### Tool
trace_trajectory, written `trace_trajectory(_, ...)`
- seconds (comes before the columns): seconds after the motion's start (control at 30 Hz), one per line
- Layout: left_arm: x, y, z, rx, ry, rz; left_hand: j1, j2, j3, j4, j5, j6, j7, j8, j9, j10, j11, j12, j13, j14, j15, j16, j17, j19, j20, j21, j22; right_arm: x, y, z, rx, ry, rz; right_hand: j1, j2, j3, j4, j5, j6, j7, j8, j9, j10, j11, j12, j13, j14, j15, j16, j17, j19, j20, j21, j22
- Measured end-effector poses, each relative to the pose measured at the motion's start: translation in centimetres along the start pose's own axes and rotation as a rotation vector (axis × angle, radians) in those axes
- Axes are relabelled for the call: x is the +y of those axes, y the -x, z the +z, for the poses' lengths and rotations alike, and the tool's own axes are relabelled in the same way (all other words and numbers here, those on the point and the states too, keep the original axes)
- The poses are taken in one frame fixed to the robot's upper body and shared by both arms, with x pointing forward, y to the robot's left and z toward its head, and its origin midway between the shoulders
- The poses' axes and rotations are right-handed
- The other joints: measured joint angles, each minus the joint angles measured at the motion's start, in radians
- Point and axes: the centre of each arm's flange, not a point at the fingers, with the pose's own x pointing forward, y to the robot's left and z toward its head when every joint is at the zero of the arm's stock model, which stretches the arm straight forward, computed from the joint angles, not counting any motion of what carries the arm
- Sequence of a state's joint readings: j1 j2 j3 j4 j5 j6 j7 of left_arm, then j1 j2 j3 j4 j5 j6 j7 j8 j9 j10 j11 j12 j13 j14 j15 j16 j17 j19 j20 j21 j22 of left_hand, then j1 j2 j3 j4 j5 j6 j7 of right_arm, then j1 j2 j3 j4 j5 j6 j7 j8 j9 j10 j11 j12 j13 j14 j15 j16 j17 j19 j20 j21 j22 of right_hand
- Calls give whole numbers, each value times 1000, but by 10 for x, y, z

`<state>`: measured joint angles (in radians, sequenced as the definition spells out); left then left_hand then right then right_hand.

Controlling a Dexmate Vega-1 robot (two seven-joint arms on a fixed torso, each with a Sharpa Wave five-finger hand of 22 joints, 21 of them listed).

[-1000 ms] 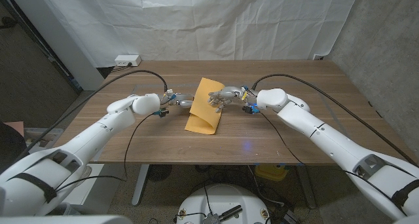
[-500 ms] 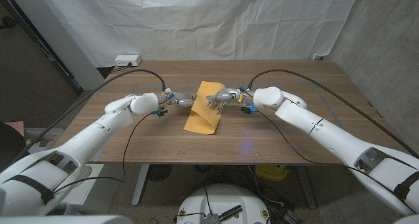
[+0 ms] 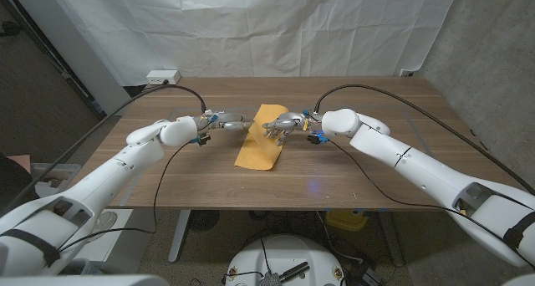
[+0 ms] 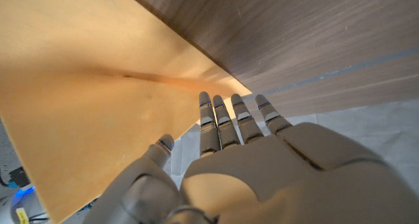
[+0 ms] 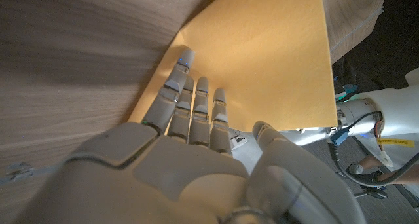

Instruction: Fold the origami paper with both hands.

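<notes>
The orange paper (image 3: 262,138) lies mid-desk (image 3: 351,173), blank, with no print I can read. The left hand (image 3: 224,121) and right hand (image 3: 282,125) meet its far edges, fingers (image 5: 196,106) partly curled, gripping nothing.

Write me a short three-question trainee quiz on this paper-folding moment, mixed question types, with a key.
1. True or false: the origami paper lies on the wooden table between the two hands.
2. Multiple choice: what colour is the paper? A. white B. orange-yellow C. blue
3. Short answer: in the right wrist view, where do the right hand's fingers reach?

Key
1. True. In the head view the left hand is at one side of the sheet and the right hand at the other.
2. B.
3. To the paper's edge, with fingertips over the sheet; whether they press it cannot be told.
</notes>
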<state>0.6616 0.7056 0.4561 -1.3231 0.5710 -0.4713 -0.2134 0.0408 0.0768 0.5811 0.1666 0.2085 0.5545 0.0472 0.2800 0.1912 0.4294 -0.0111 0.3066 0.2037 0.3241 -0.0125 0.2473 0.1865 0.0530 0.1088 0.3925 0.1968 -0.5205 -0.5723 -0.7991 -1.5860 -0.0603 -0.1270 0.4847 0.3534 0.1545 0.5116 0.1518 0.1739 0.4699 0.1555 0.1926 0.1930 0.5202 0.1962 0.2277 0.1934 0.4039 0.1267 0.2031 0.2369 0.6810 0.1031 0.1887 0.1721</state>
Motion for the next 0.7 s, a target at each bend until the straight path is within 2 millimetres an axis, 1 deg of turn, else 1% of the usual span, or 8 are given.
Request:
trace_trajectory(0.13, 10, 6, 2, -27, -28, 91, 25, 17, 35, -25, -24, 182, 33, 81, 32, 172, 5, 64, 35, 149, -15, 56, 35, 60, -15, 32, 10, -1, -1, -1, -1, 5, 1, -4, 4, -3, 3, 0, 0, 0, 0, 0, 0, 0, 0, 0, 0, 0, 0, -5, -2, -2, 0, 0)
trace_trajectory(0.2, 13, 9, 4, -44, -41, 136, 44, 24, 37, -42, -28, 234, 45, 120, 51, 232, 9, 97, 59, 199, -15, 91, 67, 82, -18, 47, 15, -1, -1, -1, -2, 7, 2, -4, 4, -4, 4, 0, 0, 0, 0, 0, 0, 0, 0, 0, 0, 0, 0, -5, -2, -2, 0, 0)
trace_trajectory(0.3, 18, 13, 6, -74, -62, 205, 60, 30, 37, -58, -31, 261, 51, 154, 72, 272, 12, 128, 85, 233, -14, 123, 102, 99, -14, 60, 20, -1, -1, -1, -2, 8, 3, -8, 0, -4, 4, 0, 0, 0, 0, 0, 4, -4, 0, 0, 0, 0, 0, -5, -1, -2, 0, 0)
trace_trajectory(0.37, 19, 16, 3, -82, -65, 246, 81, 36, 39, -74, -31, 234, 42, 157, 89, 266, 11, 139, 109, 230, -11, 132, 129, 99, -14, 69, 26, -1, -1, 0, -3, 8, 4, -8, 0, -4, 4, 4, 0, 0, 0, 0, 4, -4, 0, 0, 0, 0, 0, -5, -1, -2, 0, 0)
trace_trajectory(0.47, 25, 19, 3, -100, -71, 308, 86, 37, 44, -78, -31, 92, 2, 124, 101, 152, 4, 121, 142, 137, -18, 86, 141, 84, -22, 79, 34, -1, -1, -1, -3, 7, 4, -13, 5, -4, 4, 4, 0, 0, 0, 0, 4, -4, 0, 0, 1, 0, 0, -5, -1, -1, 0, 0)
trace_trajectory(0.53, 28, 19, 2, -101, -70, 330, 86, 37, 59, -64, -31, 0, -17, 75, 81, 65, -4, 76, 139, 66, -21, 37, 115, 48, -30, 79, 34, -1, 0, -2, -3, 8, 3, -13, 5, -4, 4, 4, 0, 0, 0, -2, 4, -4, 0, 0, 5, -5, 0, -5, -1, -2, 0, 0)
trace_trajectory(0.6, 29, 19, 1, -99, -67, 334, 85, 37, 68, -48, -31, -59, -28, 33, 57, 7, -15, 38, 123, 16, -21, -1, 87, 18, -32, 71, 33, -1, 0, -1, -3, 9, 2, -13, 5, -4, 4, 4, 0, 0, 0, -2, 4, -4, 0, 0, 5, -5, 0, -5, -1, -1, 0, 0)
trace_trajectory(0.7, 33, 17, -3, -80, -56, 321, 46, 38, 61, -17, -31, -116, -40, -16, 28, -51, -27, -6, 99, -40, -23, -38, 52, -30, -22, 55, 27, -1, 1, -2, -4, 7, -1, -13, 5, -4, 4, 4, 0, 0, 0, -2, 4, -4, 0, 0, 5, -5, 0, -9, -1, -1, 0, 0)
